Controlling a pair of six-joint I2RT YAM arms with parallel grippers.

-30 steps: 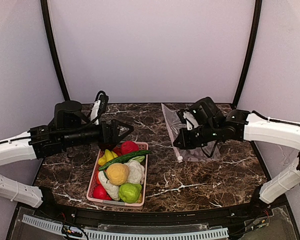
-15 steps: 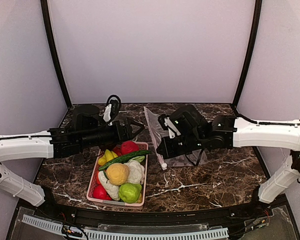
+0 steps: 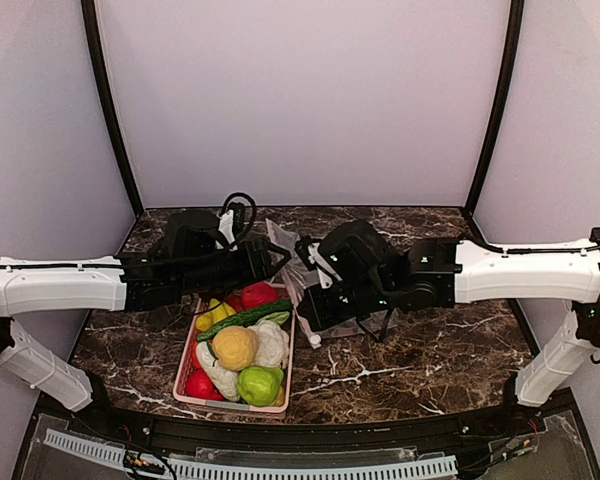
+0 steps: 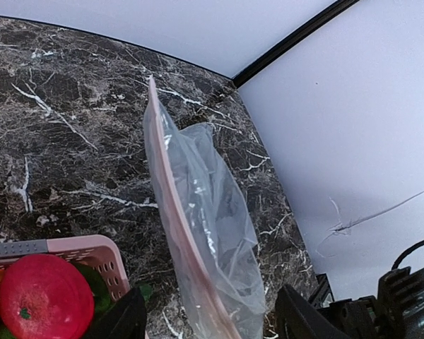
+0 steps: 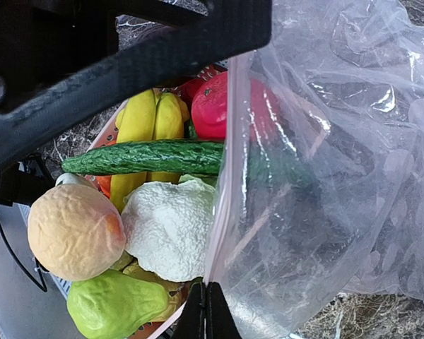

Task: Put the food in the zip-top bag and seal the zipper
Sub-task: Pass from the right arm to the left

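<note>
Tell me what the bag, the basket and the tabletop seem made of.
Zip-top bag: thin clear plastic film, glossy, wrinkled, see-through. Basket: apparently rigid pink plastic, matte, with moulded slots. Table: dark marble-look surface, white veins, slight sheen; whether it is stone or laminate cannot be told.

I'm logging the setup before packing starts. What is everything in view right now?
table: one, dark marble, under everything
basket: one, pink, left of centre on the table
zip-top bag: one, clear, held up just beyond the basket's far right corner
zipper: one, pale pink, along the bag's edge
red fruit: at least two, red, far end and near left of the basket
banana: one bunch, yellow, far left of the basket
cucumber: one, green, lying across the basket
yellow-orange ball: one, mid basket
cauliflower: one, white, beside the ball
green fruit: one, near end of the basket
left fingers: two, black, open, one on each side of the bag
right fingers: two, black, shut on the bag's edge
</note>
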